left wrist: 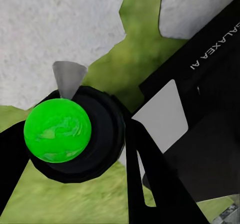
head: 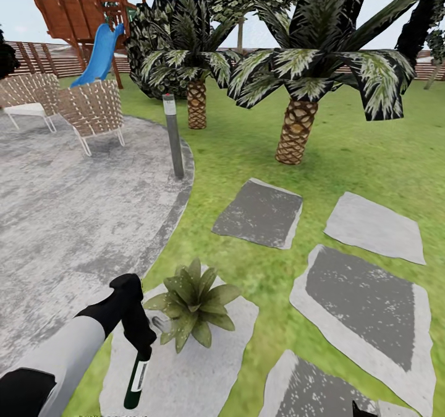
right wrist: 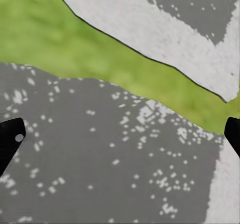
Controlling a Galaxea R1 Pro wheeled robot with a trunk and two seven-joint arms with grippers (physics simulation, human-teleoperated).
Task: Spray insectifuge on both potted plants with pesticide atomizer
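The lawn (head: 247,138) holds stepping stones (head: 185,367); on one sits a potted plant (head: 193,302). Just beside it, the left end effector (head: 141,341) pinches the pesticide atomizer (head: 136,380). Aim its nozzle squarely at the leaves. The right end effector (right wrist: 120,139) is spread, empty.

Your left gripper (head: 141,343) covers the top of the bottle (head: 136,377), so you see only the grey nozzle of the spray head from the head camera (the dark body and white label show too). The plant (head: 193,302) hides its own pot under the leaves. Your right gripper (right wrist: 120,139) shows just two black fingertips (right wrist: 10,139) at the wrist picture's edges.
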